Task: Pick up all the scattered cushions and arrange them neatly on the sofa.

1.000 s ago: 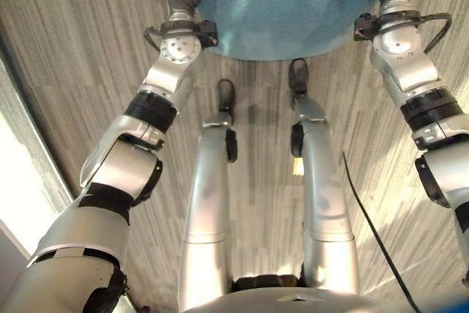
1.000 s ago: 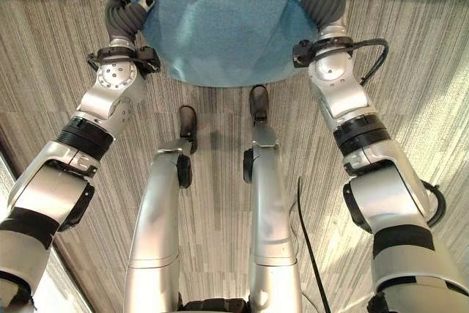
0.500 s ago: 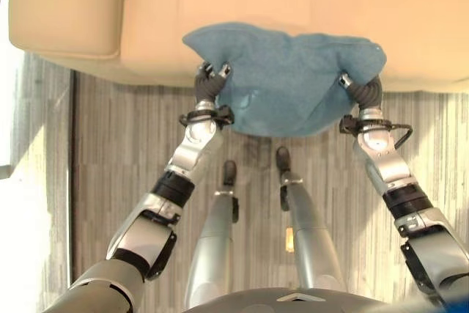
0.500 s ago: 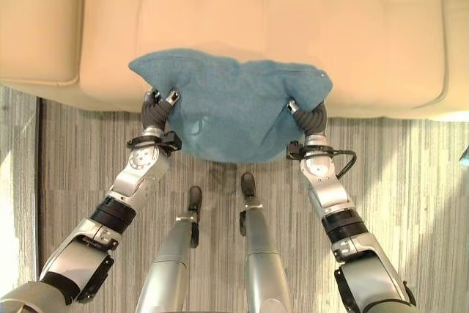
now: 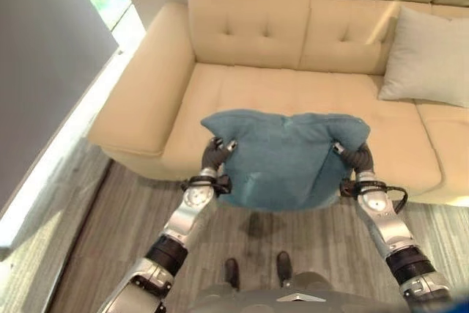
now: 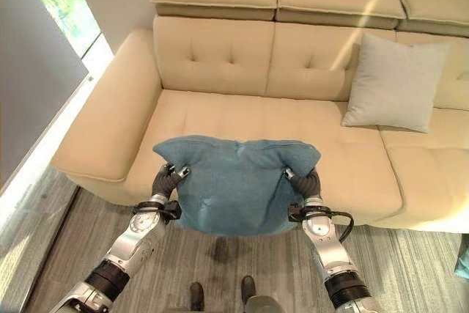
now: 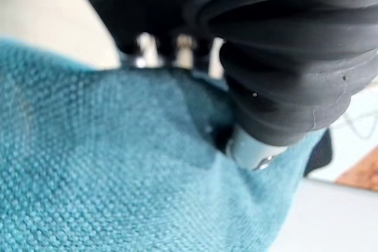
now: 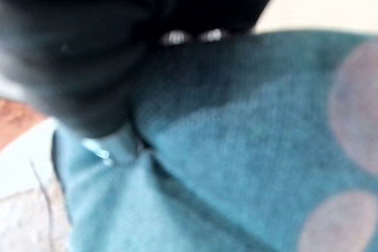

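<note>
you see the teal cushion (image 6: 238,185) gripped by curled fingers of left hand (image 6: 167,179) and right hand (image 6: 306,182), before the sofa (image 6: 220,115); grey cushion (image 6: 396,82) at 2 o'clock.

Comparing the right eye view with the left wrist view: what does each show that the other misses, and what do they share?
The right eye view alone shows the beige tufted sofa, a pale grey square cushion leaning against its backrest, the striped grey floor, and the right hand gripping the far side of the teal cushion.

The left wrist view alone shows the teal cushion's woven texture up close and how the fabric bunches under the left hand's thumb.

Both show the teal fabric cushion and the left hand clamped on it.
</note>
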{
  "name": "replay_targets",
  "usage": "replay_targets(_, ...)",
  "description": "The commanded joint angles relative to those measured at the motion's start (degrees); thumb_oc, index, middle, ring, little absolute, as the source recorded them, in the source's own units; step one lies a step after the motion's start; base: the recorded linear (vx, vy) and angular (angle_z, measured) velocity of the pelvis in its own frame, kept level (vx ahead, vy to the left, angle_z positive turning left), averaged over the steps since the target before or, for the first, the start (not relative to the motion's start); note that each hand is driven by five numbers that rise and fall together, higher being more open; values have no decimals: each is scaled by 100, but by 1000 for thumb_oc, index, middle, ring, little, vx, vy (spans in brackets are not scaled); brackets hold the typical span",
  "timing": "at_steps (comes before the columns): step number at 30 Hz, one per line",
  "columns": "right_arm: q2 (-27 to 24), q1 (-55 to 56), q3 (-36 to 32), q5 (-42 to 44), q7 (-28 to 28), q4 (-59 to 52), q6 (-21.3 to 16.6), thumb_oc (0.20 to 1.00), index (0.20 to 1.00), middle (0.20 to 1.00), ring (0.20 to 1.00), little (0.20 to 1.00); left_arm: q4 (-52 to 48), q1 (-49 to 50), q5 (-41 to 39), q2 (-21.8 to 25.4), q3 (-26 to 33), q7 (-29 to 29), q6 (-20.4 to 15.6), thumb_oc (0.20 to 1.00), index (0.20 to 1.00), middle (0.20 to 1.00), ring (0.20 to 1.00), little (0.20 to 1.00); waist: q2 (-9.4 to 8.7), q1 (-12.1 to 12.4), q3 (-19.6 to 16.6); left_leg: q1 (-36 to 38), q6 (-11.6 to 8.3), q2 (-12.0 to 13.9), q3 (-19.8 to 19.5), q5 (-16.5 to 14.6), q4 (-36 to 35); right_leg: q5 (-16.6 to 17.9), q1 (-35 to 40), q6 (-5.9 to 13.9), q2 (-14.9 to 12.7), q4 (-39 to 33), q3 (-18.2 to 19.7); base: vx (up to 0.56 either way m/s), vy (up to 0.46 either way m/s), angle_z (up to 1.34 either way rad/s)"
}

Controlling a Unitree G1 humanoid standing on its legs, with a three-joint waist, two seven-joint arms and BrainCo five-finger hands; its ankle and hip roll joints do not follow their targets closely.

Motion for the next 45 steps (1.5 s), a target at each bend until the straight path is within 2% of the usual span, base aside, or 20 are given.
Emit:
replay_targets(1,34,-493,-94,-36,171,-446,-382,200,200,200,200,200,-476,-449,218,-234,-78,-293,-311,200,200,200,200,200,-9,218,-68,-389,-181,-132,40,79,451,20,-360,661,94,1385,443,178,329,-123)
replay_targets(2,75,-596,-42,-53,156,-383,-389,200,200,200,200,200,-523,-423,209,-153,-40,-256,-340,200,200,200,200,200,3,238,24,-272,-88,-120,118,63,407,259,-572,815,95,1872,531,106,276,-117)
replay_targets(4,140,-609,-42,-115,147,-406,-377,200,200,200,200,200,-531,-409,279,-125,49,-209,-333,200,200,200,200,200,73,278,39,-124,-71,-80,208,-32,371,126,-810,745,26,2022,267,116,171,-87)
replay_targets(5,136,-607,-35,-102,167,-399,-378,200,200,200,200,200,-537,-375,274,-123,87,-222,-338,200,200,200,200,200,83,272,1,-16,-88,-82,213,-43,289,87,-830,707,53,1859,213,238,57,-56)
replay_targets(7,63,-654,-15,-79,204,-395,-385,200,200,200,200,200,-468,-286,208,-110,196,-241,-334,200,200,200,200,200,31,248,-121,311,-128,-148,242,-135,98,222,-894,590,205,711,-85,338,-53,-46)
replay_targets(8,-13,-502,-69,-103,269,-517,-345,200,200,200,200,200,-488,-138,152,-138,311,-263,-290,200,200,200,200,200,-34,222,-92,462,-188,-158,186,-264,235,309,-775,538,177,447,-265,286,-144,-4)
replay_targets(10,-165,-325,-210,-184,282,-557,-331,200,200,200,200,200,-417,30,87,-285,330,-359,-301,200,200,200,200,200,-73,209,-193,473,-314,-58,115,-208,515,207,-471,402,261,432,-92,254,-269,84)
replay_targets(11,-256,-218,-396,-52,204,-610,-359,200,200,200,200,200,-259,-97,19,-369,208,-442,-256,200,200,200,200,200,-209,158,-150,39,-571,124,89,-56,1597,151,-73,233,264,222,-256,256,-373,114)
replay_targets(14,-258,-154,-429,48,164,-660,-367,200,200,200,200,200,-243,-137,14,-411,136,-389,-204,200,200,200,200,200,-295,199,-116,-267,-493,107,-3,-112,1507,17,107,185,244,164,-288,180,-121,53)
replay_targets(15,-246,-236,-380,0,119,-600,-366,200,200,200,200,200,-266,-189,111,-430,55,-367,-182,200,200,200,200,200,-224,273,-128,-613,-452,12,-56,388,498,-82,256,215,306,137,-190,307,66,-13)
replay_targets(16,-225,-260,-353,-5,118,-582,-357,200,200,200,200,200,-320,-197,92,-431,80,-354,-213,200,200,200,200,200,-210,322,-86,-709,-486,-4,-96,405,526,-169,281,200,288,219,-75,424,153,-46)
replay_targets(22,-49,-482,-169,-42,186,-539,-314,200,200,200,200,200,-509,-201,113,-295,139,-320,-206,200,200,200,200,200,-96,431,-124,-289,-142,-134,48,35,504,-451,190,371,56,1111,203,172,161,-44)
replay_targets(24,-14,-616,-107,-51,192,-490,-312,200,200,200,200,200,-529,-225,85,-246,193,-282,-238,200,200,200,200,200,-71,467,-40,-240,-48,-145,140,-58,595,-287,-93,521,-48,1611,222,40,101,-46)
replay_targets(27,84,-690,-37,33,242,-437,-317,200,200,200,200,200,-517,-273,81,-187,214,-251,-254,200,200,200,200,200,-23,463,32,-132,28,-146,138,-135,605,-194,-397,560,-18,2125,419,61,80,-23)
replay_targets(30,62,-693,-67,45,264,-439,-303,200,200,200,200,200,-485,-285,122,-206,229,-245,-260,200,200,200,200,200,5,413,-6,-27,27,-175,68,-199,569,-184,-509,523,34,1847,551,97,30,0)
replay_targets(33,20,-808,-46,99,274,-385,-326,200,200,200,200,200,-414,-344,135,-206,241,-262,-275,200,200,200,200,200,5,306,-44,163,-44,-203,-1,-256,400,188,-761,624,29,862,670,170,-50,5)
replay_targets(36,-14,-756,-62,69,318,-403,-316,200,200,200,200,200,-375,-308,149,-212,260,-287,-292,200,200,200,200,200,-37,248,-27,332,-127,-182,-75,-317,354,392,-756,695,-46,527,593,87,-77,10)
replay_targets(40,-123,-613,-161,3,349,-480,-284,200,200,200,200,200,-334,-168,89,-309,265,-381,-254,200,200,200,200,200,-48,238,-174,475,-261,-44,-154,-262,231,304,-456,595,4,442,586,137,-195,23)
replay_targets(41,-166,-530,-270,39,323,-558,-298,200,200,200,200,200,-327,-179,110,-329,212,-423,-218,200,200,200,200,200,-34,195,-228,478,-385,78,-205,-173,206,195,-334,497,58,437,474,112,-263,8)
replay_targets(45,-200,-370,-428,135,293,-604,-325,200,200,200,200,200,-297,-294,30,-383,122,-484,-213,200,200,200,200,200,-125,71,-205,119,-639,329,-170,-20,734,51,-169,313,55,391,159,18,-220,67)
